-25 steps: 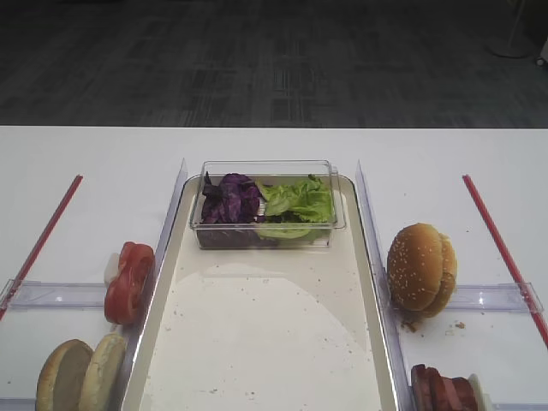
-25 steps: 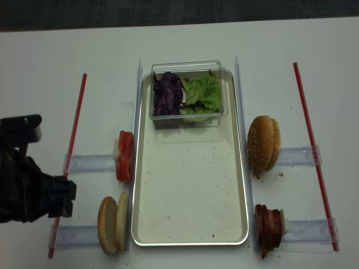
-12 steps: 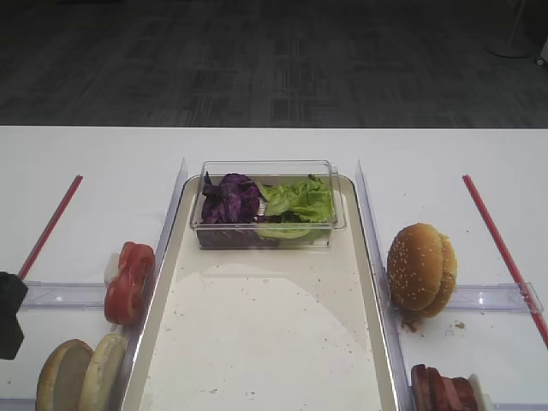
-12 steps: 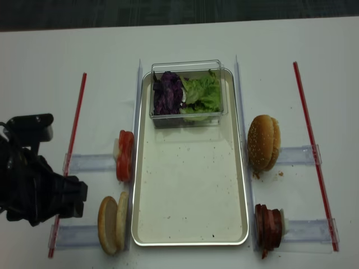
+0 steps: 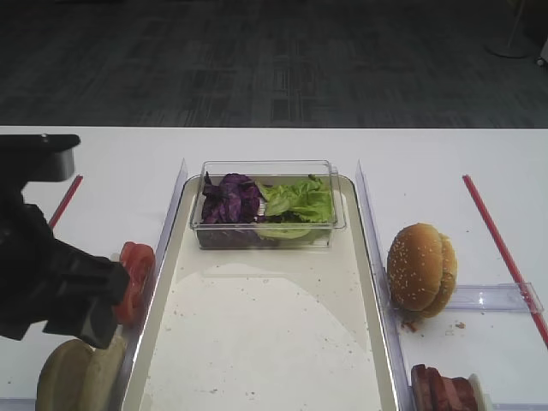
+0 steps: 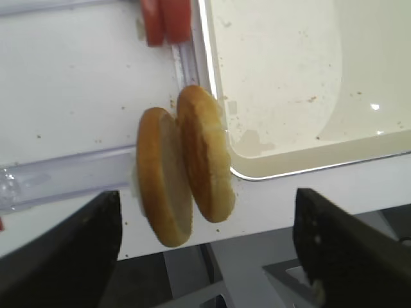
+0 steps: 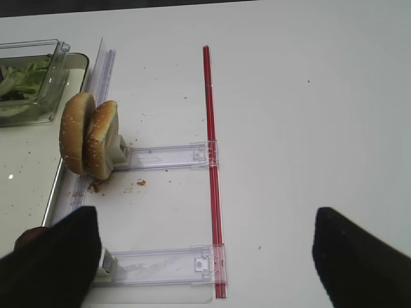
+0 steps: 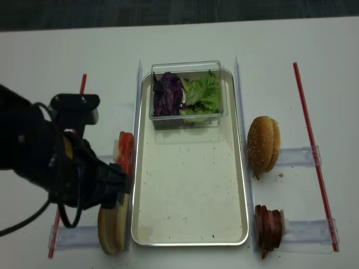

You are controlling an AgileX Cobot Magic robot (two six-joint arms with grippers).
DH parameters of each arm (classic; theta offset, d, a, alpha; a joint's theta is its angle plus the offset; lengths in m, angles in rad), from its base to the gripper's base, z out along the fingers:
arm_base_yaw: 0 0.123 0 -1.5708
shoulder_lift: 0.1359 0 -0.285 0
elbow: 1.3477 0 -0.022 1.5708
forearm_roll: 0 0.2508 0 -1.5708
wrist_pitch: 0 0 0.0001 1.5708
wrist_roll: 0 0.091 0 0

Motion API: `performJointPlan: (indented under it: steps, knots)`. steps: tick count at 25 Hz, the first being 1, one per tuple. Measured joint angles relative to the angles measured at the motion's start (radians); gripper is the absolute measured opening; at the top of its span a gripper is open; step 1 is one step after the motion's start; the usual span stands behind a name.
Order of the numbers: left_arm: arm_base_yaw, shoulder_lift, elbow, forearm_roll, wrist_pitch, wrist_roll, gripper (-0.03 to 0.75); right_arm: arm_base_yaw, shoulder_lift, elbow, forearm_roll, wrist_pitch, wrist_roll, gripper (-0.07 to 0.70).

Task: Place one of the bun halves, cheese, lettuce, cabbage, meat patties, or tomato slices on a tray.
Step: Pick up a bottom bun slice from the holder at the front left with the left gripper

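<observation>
The left pincer (image 6: 205,256) hangs over the bun halves (image 6: 183,163), jaws spread wide, holding nothing. The halves stand on edge on the counter (image 8: 185,39), just beside the tray (image 8: 190,242) at its near-left corner. The right pincer (image 7: 205,256) is likewise wide apart and empty.

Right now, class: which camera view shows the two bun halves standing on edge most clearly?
The left wrist view: the bun halves stand whole, side by side beside the tray corner. In the exterior high view the left arm covers a little of them, and the frame cuts off their lower ends. The right wrist view does not show them.
</observation>
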Motion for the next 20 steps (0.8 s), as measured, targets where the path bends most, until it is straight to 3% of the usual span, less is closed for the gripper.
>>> performJointPlan:
  steps: [4, 9, 20]
  knots:
    - [-0.089, 0.069, 0.0, 0.0, -0.019, -0.056, 0.509, 0.0, 0.0, 0.0, 0.0, 0.0, 0.0, 0.678]
    - [-0.145, 0.136, 0.0, 0.002, -0.057, -0.103, 0.509, 0.0, 0.0, 0.0, 0.0, 0.0, 0.0, 0.678]
    - [-0.157, 0.173, 0.0, 0.002, -0.09, -0.123, 0.509, 0.0, 0.0, 0.0, 0.0, 0.0, 0.0, 0.678]
